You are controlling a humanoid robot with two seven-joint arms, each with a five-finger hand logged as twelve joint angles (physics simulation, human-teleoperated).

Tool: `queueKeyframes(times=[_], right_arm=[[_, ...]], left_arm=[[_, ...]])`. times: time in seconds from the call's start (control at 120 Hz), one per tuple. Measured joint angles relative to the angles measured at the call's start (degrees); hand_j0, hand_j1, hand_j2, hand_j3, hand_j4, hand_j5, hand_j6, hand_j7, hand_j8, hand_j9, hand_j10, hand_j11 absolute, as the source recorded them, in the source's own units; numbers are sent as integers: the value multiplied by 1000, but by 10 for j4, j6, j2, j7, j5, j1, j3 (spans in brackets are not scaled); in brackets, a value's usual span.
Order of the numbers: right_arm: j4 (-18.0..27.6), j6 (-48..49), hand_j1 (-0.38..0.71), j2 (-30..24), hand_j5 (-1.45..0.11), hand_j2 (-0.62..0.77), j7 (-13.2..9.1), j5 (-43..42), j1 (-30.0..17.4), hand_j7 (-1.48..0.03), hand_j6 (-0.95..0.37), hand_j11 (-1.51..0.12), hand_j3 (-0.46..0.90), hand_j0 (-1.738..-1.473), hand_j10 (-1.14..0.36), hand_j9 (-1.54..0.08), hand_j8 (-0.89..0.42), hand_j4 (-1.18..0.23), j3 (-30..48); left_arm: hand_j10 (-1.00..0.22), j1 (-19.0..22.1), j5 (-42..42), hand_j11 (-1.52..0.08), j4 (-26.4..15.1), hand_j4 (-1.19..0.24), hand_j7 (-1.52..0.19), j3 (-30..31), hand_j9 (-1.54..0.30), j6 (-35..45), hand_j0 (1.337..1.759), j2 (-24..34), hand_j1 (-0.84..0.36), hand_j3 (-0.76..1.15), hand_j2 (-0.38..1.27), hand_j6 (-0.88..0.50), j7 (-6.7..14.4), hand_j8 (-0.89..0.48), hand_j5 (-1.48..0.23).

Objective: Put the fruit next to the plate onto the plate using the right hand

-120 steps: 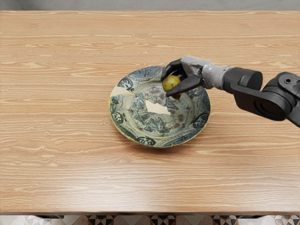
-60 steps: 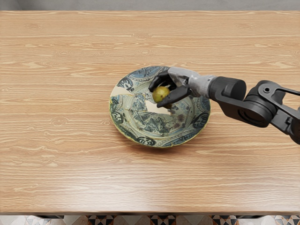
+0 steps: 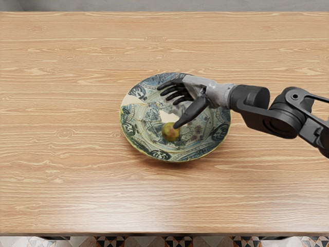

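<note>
A small yellow-green fruit (image 3: 170,131) lies inside the blue-patterned plate (image 3: 134,92), near its middle and toward the front. My right hand (image 3: 178,101) hovers over the plate's far half, its arm coming in from the right edge. The fingers (image 3: 169,88) are spread and the thumb points down toward the fruit without touching it. The hand holds nothing. The left arm does not show.
The plate stands at the middle of a wooden table (image 3: 72,62). The table's front edge (image 3: 154,232) runs along the bottom, with patterned floor below it.
The right hand carried the fruit left over the plate, then spread its fingers. The fruit dropped out and now lies in the plate below the hand.
</note>
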Motion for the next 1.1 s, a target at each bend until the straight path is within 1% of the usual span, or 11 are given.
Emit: queueKeyframes(times=[0.083,0.158,0.35,0.592,0.667,0.808,1.1], right_arm=[[0,10,-148,-9,-228,-20,0,22,0,-227,-171,-228,0,-1657,-168,-228,-159,-175,2],[0,27,-210,-20,-158,-14,0,41,0,-157,-119,-158,0,-1658,-117,-158,-110,-121,8],[0,120,-295,-67,-62,-5,2,106,-1,-62,-47,-62,0,-1658,-46,-62,-44,-48,29],[-1,253,-333,-116,-19,-1,3,171,-18,-19,-15,-19,0,-1658,-14,-19,-14,-15,47],[-2,280,-338,-134,-13,0,3,197,-23,-13,-11,-13,0,-1658,-10,-13,-10,-11,49],[-13,299,-344,-150,-7,0,3,227,-27,-7,-6,-7,0,-1658,-5,-7,-5,-5,52],[-58,305,-348,-187,-2,1,3,268,-31,-2,-2,-2,0,-1658,-1,-2,-1,-2,72]], left_arm=[[-21,0,0,-26,0,-21,-27,0,-27,0,1658,0,325,0,4,-21,0,-21,-27],[-21,0,0,-26,0,-21,-27,0,-27,0,1658,0,325,0,4,-21,0,-21,-27],[-21,0,0,-26,0,-21,-26,0,-26,0,1658,0,325,0,4,-21,0,-21,-26],[-21,0,0,-26,0,-21,-27,0,-26,0,1658,0,325,0,4,-21,0,-21,-27],[-21,0,0,-26,0,-21,-26,0,-26,0,1658,0,325,0,4,-21,0,-21,-26],[-21,0,0,-26,0,-21,-26,0,-26,0,1658,0,325,0,4,-21,0,-21,-27],[-21,0,0,-26,0,-21,-26,0,-26,0,1658,0,325,0,4,-21,0,-21,-27]])
